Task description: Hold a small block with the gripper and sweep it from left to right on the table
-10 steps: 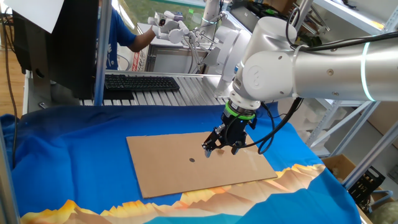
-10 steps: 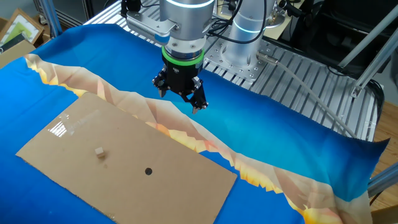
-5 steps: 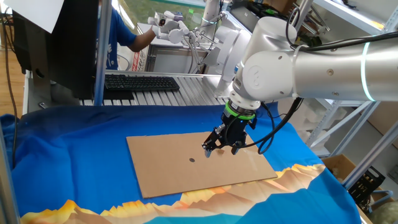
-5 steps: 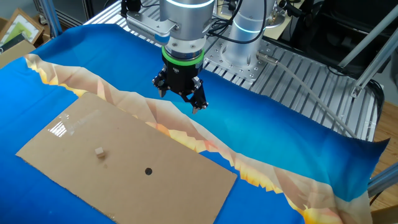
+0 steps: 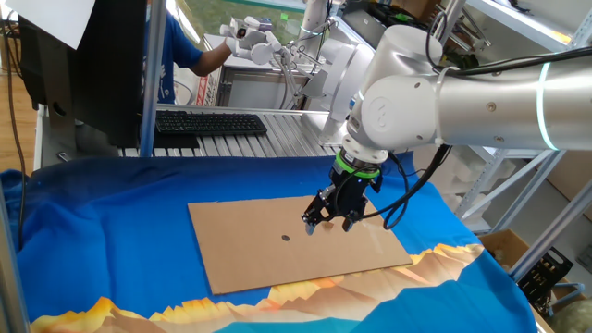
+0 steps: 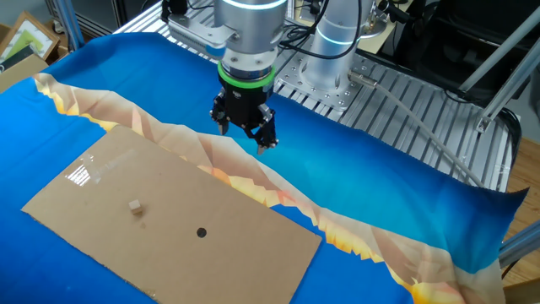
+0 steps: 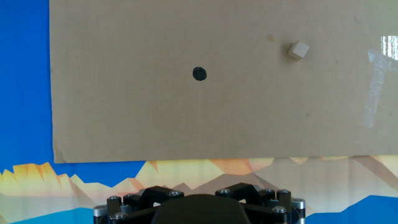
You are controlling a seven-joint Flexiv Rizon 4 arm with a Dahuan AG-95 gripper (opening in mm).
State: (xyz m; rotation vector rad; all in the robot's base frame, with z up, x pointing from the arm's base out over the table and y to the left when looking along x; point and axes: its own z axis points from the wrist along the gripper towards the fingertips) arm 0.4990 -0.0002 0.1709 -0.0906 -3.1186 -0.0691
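Observation:
The small block, a tiny pale cube, lies on the brown cardboard sheet on the blue-clothed table. My gripper, black with a green ring, hangs open and empty above the orange-yellow border, well away from the block. In the hand view the block sits at the upper right of the cardboard, and the gripper's black base and spread finger linkages show at the bottom edge. In one fixed view the gripper hovers over the cardboard; the block does not show there.
A small dark dot marks the cardboard near its middle and also shows in the hand view. Behind the table stands a slatted metal bench with a black keyboard, a white robot hand and a person in blue.
The gripper has shifted very slightly, still open and above the table. The block has not moved.

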